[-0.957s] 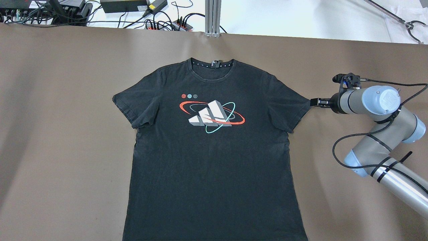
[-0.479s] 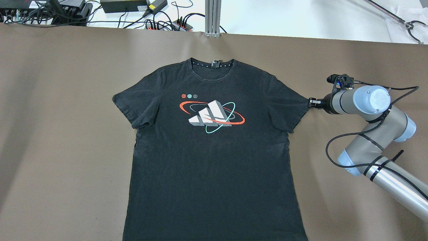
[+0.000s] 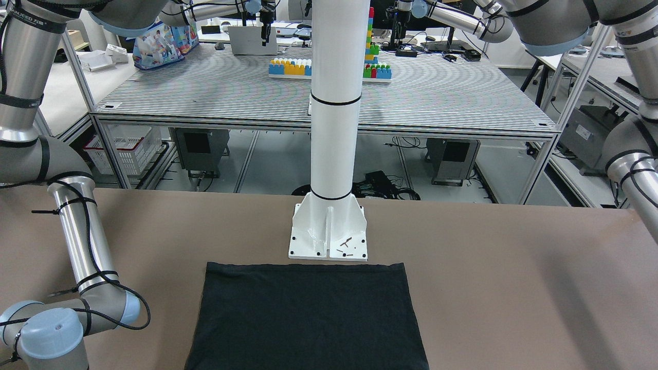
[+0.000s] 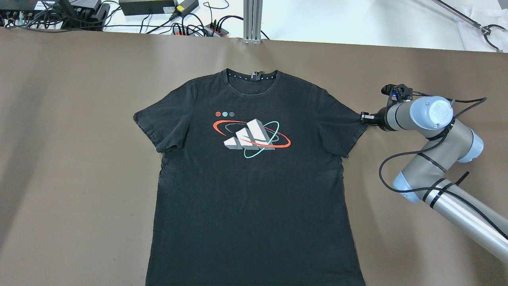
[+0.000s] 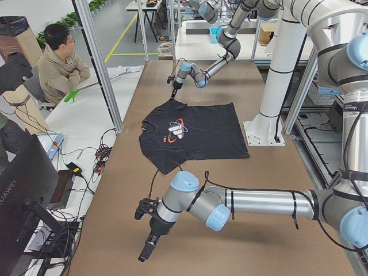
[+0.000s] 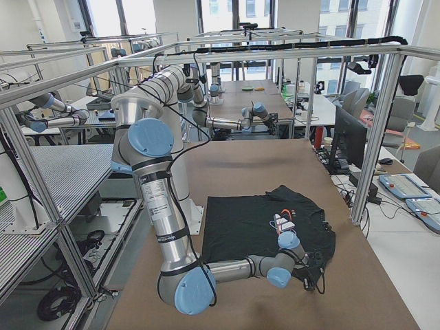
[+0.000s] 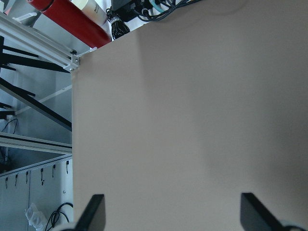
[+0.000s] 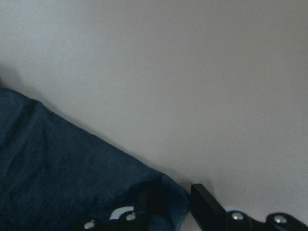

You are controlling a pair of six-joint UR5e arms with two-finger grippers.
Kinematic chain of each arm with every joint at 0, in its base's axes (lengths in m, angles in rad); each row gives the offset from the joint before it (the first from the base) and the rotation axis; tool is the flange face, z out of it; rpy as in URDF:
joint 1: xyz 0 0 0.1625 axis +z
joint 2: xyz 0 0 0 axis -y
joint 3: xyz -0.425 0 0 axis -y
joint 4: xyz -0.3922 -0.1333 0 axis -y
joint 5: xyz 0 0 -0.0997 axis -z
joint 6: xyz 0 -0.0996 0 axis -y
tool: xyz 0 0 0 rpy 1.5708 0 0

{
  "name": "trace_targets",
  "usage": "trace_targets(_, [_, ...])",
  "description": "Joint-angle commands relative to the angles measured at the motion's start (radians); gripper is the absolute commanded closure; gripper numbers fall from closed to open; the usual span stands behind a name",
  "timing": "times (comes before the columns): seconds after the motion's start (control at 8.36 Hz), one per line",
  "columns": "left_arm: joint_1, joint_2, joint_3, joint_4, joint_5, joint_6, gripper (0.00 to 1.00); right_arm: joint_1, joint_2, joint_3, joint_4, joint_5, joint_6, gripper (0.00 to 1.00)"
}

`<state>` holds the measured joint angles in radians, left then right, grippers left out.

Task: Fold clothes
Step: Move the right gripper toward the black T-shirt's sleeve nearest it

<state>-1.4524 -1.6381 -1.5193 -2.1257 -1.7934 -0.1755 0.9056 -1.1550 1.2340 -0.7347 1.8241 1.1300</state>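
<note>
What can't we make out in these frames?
- Grip of the right tool on the sleeve: it is tiny in the overhead view. The right wrist view is blurred, and its bottom edge cuts off the fingers.
- Hem of the shirt: cut off by the overhead view's bottom edge. The front-facing view cuts off the collar end instead.
- Collar label: too small to read.
- The left tool: outside the overhead view, small in the exterior left view.

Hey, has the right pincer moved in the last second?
Yes. The right pincer has slid toward the black cotton T-shirt, leftward in the overhead view, and now reaches its sleeve corner.
</note>
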Motion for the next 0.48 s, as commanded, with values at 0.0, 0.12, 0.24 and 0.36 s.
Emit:
trace_targets(0.0, [0.0, 0.0, -0.001, 0.0, -0.001, -0.001, 0.0, 0.004, 0.015, -0.008, 0.003, 0.003, -0.004, 0.99])
trace_targets(0.12, [0.001, 0.0, -0.001, 0.001, -0.001, -0.001, 0.0, 0.006, 0.014, 0.001, 0.006, 0.013, -0.013, 1.0])
trace_targets(0.24, [0.001, 0.0, -0.001, 0.001, -0.001, -0.001, 0.0, 0.009, 0.006, 0.022, 0.008, 0.044, -0.013, 1.0])
trace_targets(0.36, [0.001, 0.0, -0.002, 0.0, -0.001, -0.002, 0.0, 0.007, 0.006, 0.042, 0.008, 0.067, -0.01, 1.0])
